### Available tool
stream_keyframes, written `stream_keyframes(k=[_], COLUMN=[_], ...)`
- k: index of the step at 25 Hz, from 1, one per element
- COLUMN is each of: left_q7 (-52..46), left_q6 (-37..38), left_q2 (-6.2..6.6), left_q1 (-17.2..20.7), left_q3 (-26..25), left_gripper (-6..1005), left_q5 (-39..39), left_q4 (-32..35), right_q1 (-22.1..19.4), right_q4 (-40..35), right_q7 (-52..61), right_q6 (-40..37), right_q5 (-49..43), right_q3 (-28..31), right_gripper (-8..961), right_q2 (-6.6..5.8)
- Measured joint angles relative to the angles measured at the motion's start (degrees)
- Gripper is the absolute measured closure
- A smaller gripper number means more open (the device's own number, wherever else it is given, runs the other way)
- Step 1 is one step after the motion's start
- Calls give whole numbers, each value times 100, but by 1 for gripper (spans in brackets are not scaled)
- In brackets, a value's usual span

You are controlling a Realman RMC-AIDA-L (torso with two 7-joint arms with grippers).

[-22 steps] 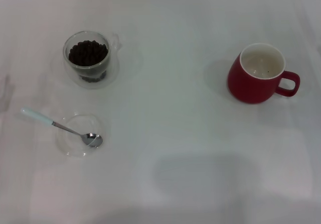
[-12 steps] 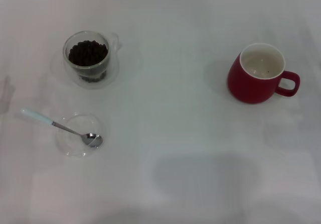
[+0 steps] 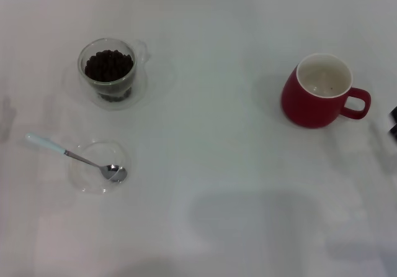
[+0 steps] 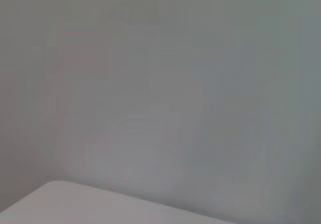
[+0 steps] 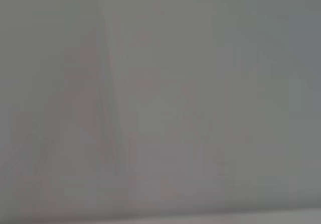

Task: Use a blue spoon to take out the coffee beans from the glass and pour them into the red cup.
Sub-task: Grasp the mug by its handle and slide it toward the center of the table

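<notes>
At the right edge of the head view, a little below the middle, a small dark part of the right tool comes into the frame; I cannot tell if its fingers are apart or together. The left tool does not show in any view. Both wrist views show a plain grey surface with a pale edge along the bottom.

The red cup stands near the right tool, just to its left, upright, with its loop handle turned toward the right edge. Its whitish inside looks almost empty.

Well apart, in the upper left of the frame, the glass stands on the white desk, filled with the coffee beans. In the lower left, the blue spoon lies with its metal bowl in a shallow clear dish and its pale handle pointing to the left edge.
</notes>
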Motion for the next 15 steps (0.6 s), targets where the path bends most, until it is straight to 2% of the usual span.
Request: stream_keyframes(k=[5, 15], left_q7=[-2, -5], left_q6=[-2, -7], left_q2=[6, 10], left_q1=[-32, -91], left_q3=[0, 0], left_gripper=[138, 138], left_q5=[-13, -19], left_q4=[35, 37], right_q1=[29, 573], right_q4=[16, 38], right_q7=[-19, -111], right_q6=[238, 959], right_q5=[-3, 17], right_q3=[-515, -479], right_gripper=[145, 168], right_q2=[1, -15])
